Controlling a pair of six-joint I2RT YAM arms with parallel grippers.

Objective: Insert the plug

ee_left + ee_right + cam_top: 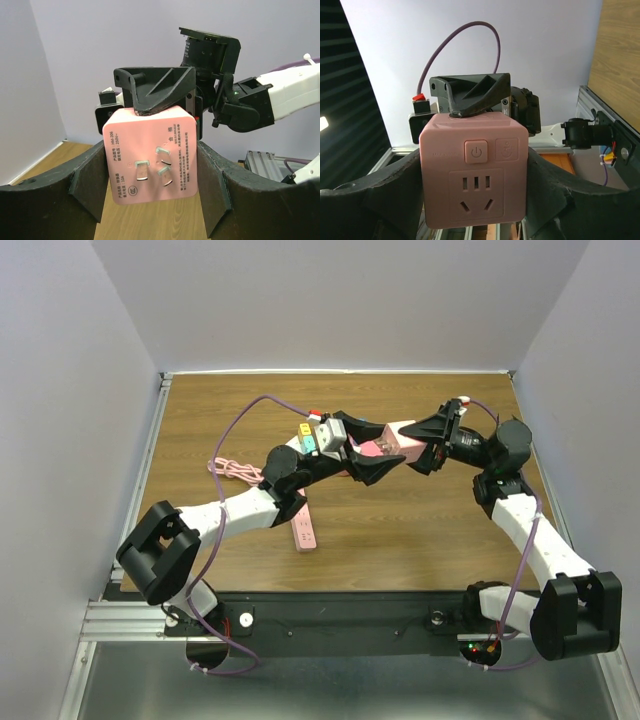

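Note:
A pink cube plug adapter [398,437] hangs in mid-air over the middle of the table, between both grippers. My left gripper [372,450] has its fingers against the cube's two sides; in the left wrist view the cube's face with three metal prongs [150,155] points at the camera. My right gripper [422,445] grips it from the opposite side; the right wrist view shows its socket face and power button [472,170] between the fingers [545,190]. In each wrist view one finger of the other gripper lies on top of the cube. A pink power strip [304,531] lies on the table below the left arm.
The strip's pink cable [232,470] is coiled at the left of the wooden table [400,530]. Grey walls stand round the table on three sides. A metal rail [150,460] runs along the left edge.

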